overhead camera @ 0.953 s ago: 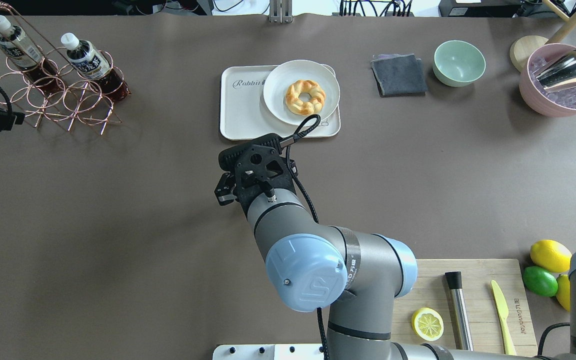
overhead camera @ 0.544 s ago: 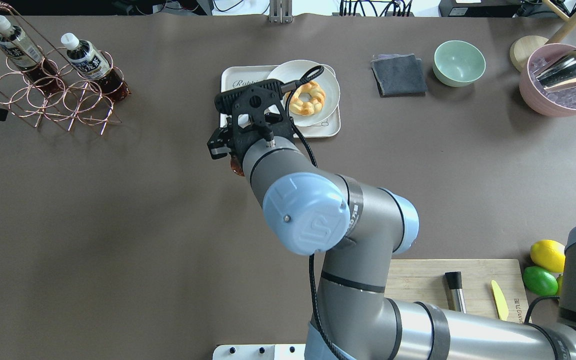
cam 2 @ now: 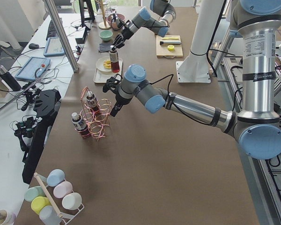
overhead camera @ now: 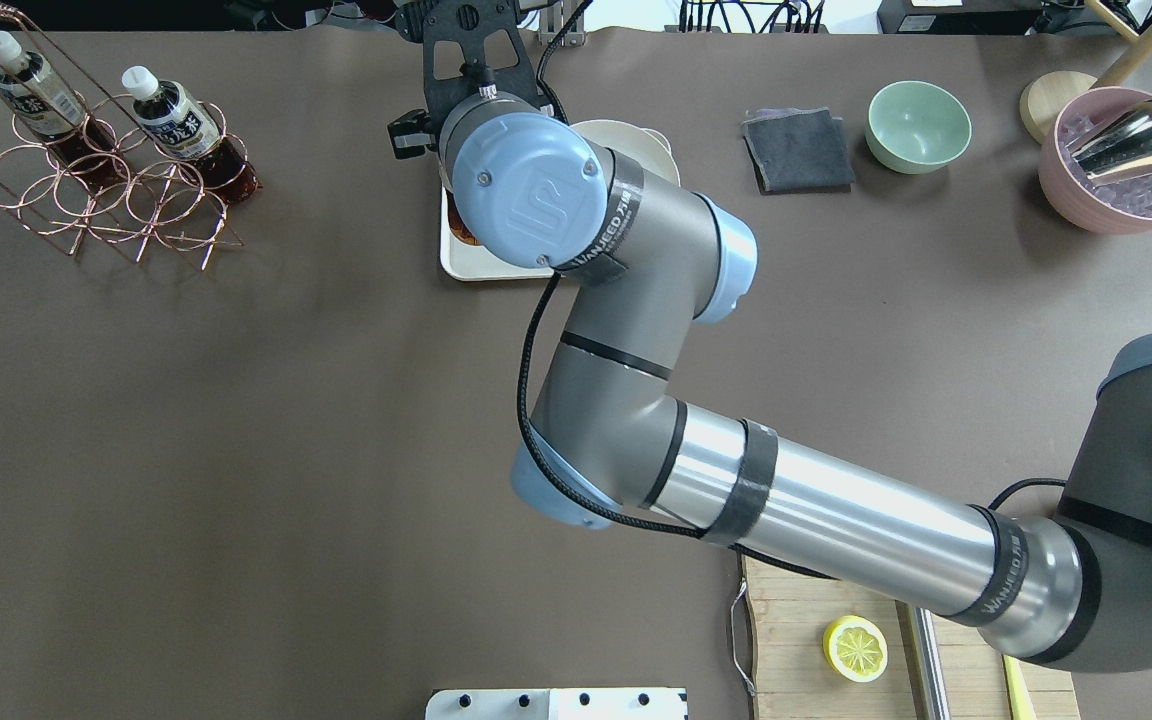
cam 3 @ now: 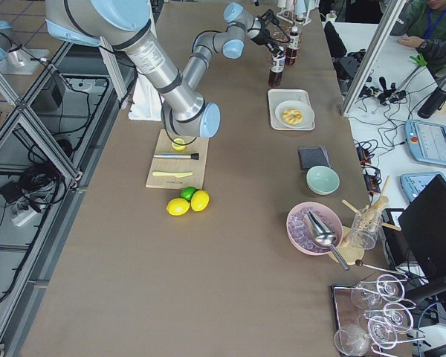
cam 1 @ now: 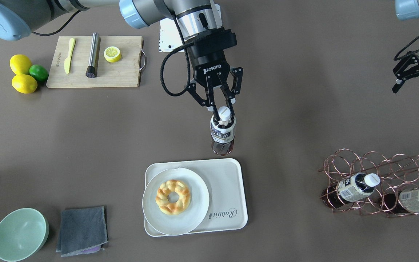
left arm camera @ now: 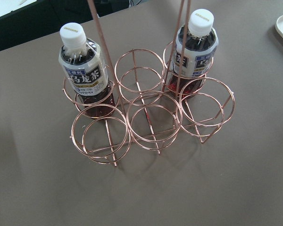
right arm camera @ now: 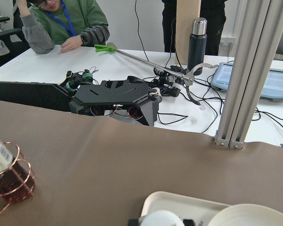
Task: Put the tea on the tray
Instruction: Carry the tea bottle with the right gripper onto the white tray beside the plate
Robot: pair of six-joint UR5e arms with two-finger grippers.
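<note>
Reading my front-facing feed from its left side, I see a pale green bowl (cam 1: 20, 234) and a folded grey cloth (cam 1: 82, 231) on the table (cam 1: 304, 127) at the edge nearest the camera. Two lemons (cam 1: 20, 63) and a lime (cam 1: 39, 72) lie farther back, beside a wooden cutting board (cam 1: 122, 76). The board carries a yellow knife (cam 1: 69, 54), a steel rod (cam 1: 92, 54) and a lemon slice (cam 1: 112, 54).

Toward the middle, the right gripper (cam 1: 223, 115) points down with its fingers (cam 1: 215, 115) closed narrowly on the neck of the tea (cam 1: 223, 134), just under the white cap. The bottle hangs upright and clear of the table. It is at the edge of the tray (cam 1: 227, 182) nearest the robot. The front view puts it just short of the rim and the overhead view puts its base over the tray's corner, so I cannot tell which is true.

A round white plate (cam 1: 195, 214) with a ring-shaped pastry (cam 1: 173, 196) fills one half of the tray. The half with the "Rabbit" lettering is bare.

Farther right, a copper wire rack (cam 1: 376, 163) stands well apart from the tray and holds two more bottles (cam 1: 355, 187). Above it in this view, near the frame's edge, the left gripper (cam 1: 414, 94) hangs with its fingers spread wide and nothing between them. Its wrist camera looks down on that rack.
</note>
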